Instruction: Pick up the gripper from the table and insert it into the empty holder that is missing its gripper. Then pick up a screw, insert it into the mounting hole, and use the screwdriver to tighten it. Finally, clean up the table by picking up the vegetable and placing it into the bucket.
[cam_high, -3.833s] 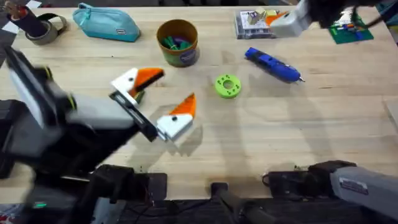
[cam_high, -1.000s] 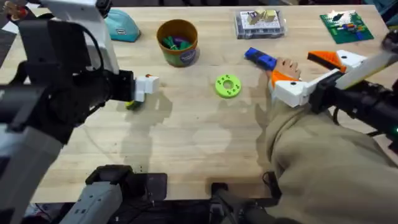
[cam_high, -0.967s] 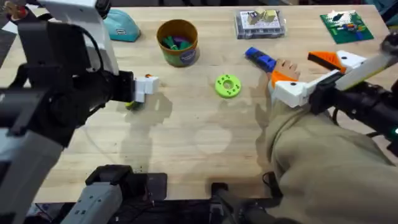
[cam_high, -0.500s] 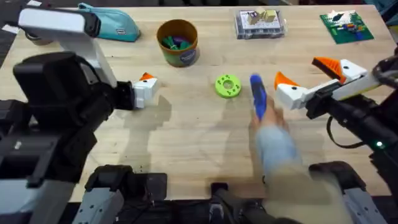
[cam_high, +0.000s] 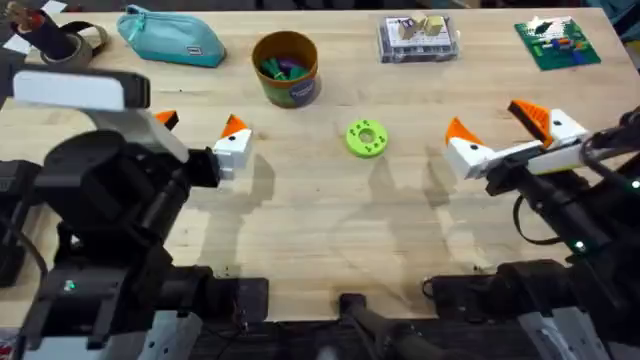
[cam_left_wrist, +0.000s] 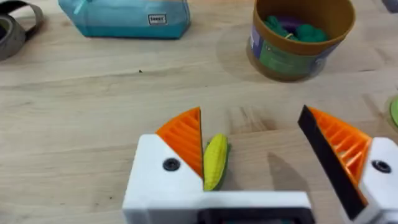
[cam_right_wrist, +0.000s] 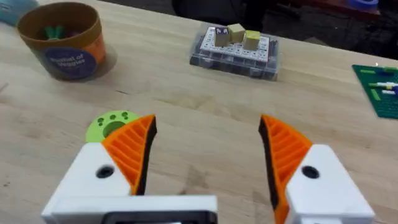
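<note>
So here both grippers sit low over the wooden table (cam_high: 330, 230), both wide open and holding nothing. The left gripper (cam_left_wrist: 273, 149) has the little yellow-and-green vegetable (cam_left_wrist: 215, 160) lying on the wood beneath it, looking close to one orange pad (cam_left_wrist: 184, 138) but not touching it, while the other pad is well apart from it. So it's below the open fingers, not yet between them.

The bucket (cam_high: 285, 67) stands toward the far side of the table, left of centre, with some green and purple bits inside. In the left wrist view it's just beyond the fingers. The teal pouch (cam_high: 170, 35) is off to its left, and a roll of tape (cam_high: 68, 42) sits in the far left corner.

The right gripper (cam_high: 505, 125) hangs over bare wood on the right side — the lime-green disc (cam_high: 366, 137) is near its left finger, not touching. Past it there's a clear box of small parts (cam_right_wrist: 235, 48) and a green board (cam_high: 556, 42) in the far right corner.
</note>
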